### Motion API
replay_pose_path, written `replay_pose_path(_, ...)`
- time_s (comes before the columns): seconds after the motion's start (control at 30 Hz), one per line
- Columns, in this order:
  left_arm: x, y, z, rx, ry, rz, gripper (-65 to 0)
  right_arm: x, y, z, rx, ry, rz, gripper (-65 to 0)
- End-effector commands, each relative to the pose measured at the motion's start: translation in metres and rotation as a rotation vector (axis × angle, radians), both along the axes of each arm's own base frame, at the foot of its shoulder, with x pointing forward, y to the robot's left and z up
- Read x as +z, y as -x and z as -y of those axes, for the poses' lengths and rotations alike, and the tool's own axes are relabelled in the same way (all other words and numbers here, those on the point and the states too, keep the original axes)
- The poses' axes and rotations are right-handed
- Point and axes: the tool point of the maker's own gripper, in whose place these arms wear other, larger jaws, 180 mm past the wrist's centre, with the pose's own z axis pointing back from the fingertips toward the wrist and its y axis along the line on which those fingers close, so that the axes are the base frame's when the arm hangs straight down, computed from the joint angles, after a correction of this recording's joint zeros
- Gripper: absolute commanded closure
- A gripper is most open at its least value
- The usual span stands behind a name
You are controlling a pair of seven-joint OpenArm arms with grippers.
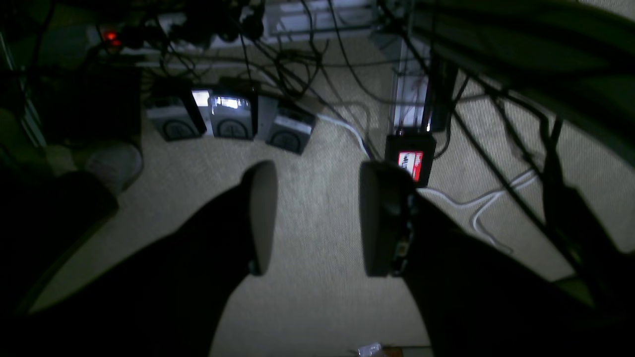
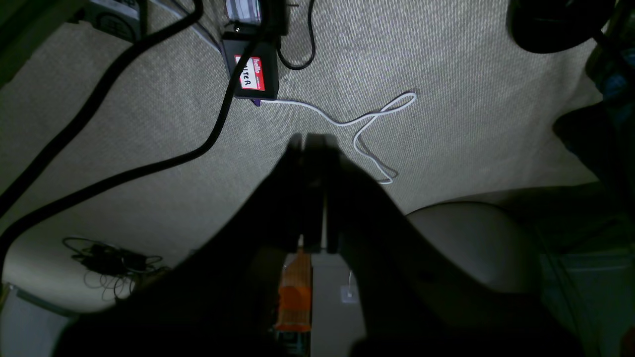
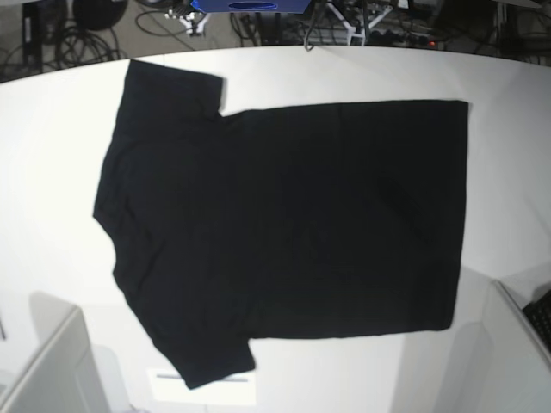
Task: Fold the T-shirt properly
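The T-shirt (image 3: 284, 232) lies flat and unfolded, plain side up, across the centre of the white worktop (image 3: 508, 172). No fold has begun. The left end effector (image 1: 317, 218) stands partly open and empty above carpet; the right end effector (image 2: 312, 191) is closed on nothing. Next move: bring both down to a shirt edge to grasp it.

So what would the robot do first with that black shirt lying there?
Probably bring an arm up to a sleeve: the black cloth T-shirt lies flat and unfolded on the white table, and both wrist views show only carpet floor, so neither arm is over it.
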Motion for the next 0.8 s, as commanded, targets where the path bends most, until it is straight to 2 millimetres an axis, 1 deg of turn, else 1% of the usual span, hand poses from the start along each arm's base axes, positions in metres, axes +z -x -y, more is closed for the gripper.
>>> replay_pose_path(0.0,0.000,0.002,-0.001,0.002,-0.006,-0.004,-26.7,0.001,0.005,-0.003,0.000,-0.002,-0.013,0.0)
replay_pose_path(0.07,0.000,0.003,-0.003,-0.003,-0.009,-0.005,-26.0,0.002,0.015,-0.006,-0.001,-0.005,-0.027,0.0)
replay_pose_path(0.1,0.000,0.003,-0.003,0.001,-0.009,-0.005,-23.9,0.002,0.021,-0.006,-0.001,-0.005,-0.033,0.0)
replay_pose_path(0.17,0.001,0.011,-0.004,0.003,-0.010,-0.017,-15.0,0.004,0.031,-0.007,-0.001,-0.006,-0.047,0.0)
replay_pose_path(0.23,0.001,0.016,-0.004,0.002,-0.010,-0.024,-2.6,0.004,0.033,-0.006,0.002,-0.007,-0.050,0.0)
replay_pose_path(0.27,0.001,0.016,-0.004,-0.002,-0.010,-0.024,0.0,0.004,0.033,-0.006,0.003,-0.007,-0.050,0.0)
replay_pose_path(0.33,0.001,0.018,-0.004,-0.007,-0.010,-0.027,0.0,0.004,0.033,-0.004,0.005,-0.004,-0.050,0.0)
replay_pose_path(0.4,0.001,0.018,-0.004,-0.007,-0.010,-0.029,0.0,0.004,0.033,0.005,0.008,0.010,-0.050,0.0)
replay_pose_path(0.47,0.001,0.018,-0.004,-0.008,-0.009,-0.027,0.0,0.004,0.033,0.008,0.008,0.014,-0.050,0.0)
replay_pose_path(0.5,0.001,0.018,-0.004,-0.008,-0.009,-0.027,0.0,0.003,0.032,0.008,0.008,0.014,-0.047,0.0)
replay_pose_path(0.57,0.001,0.017,-0.004,-0.009,-0.009,-0.024,0.0,0.002,0.023,0.009,0.008,0.016,-0.021,0.0)
replay_pose_path(0.63,0.001,0.015,-0.004,0.005,-0.009,-0.020,0.0,0.002,0.025,0.010,0.011,0.017,-0.012,0.0)
replay_pose_path(0.7,0.001,0.014,-0.005,0.011,-0.010,-0.019,0.0,0.002,0.020,0.009,0.011,0.016,0.010,0.0)
replay_pose_path(0.77,0.001,0.015,-0.004,0.012,-0.008,-0.020,0.0,0.002,0.021,0.009,0.012,0.016,0.013,0.0)
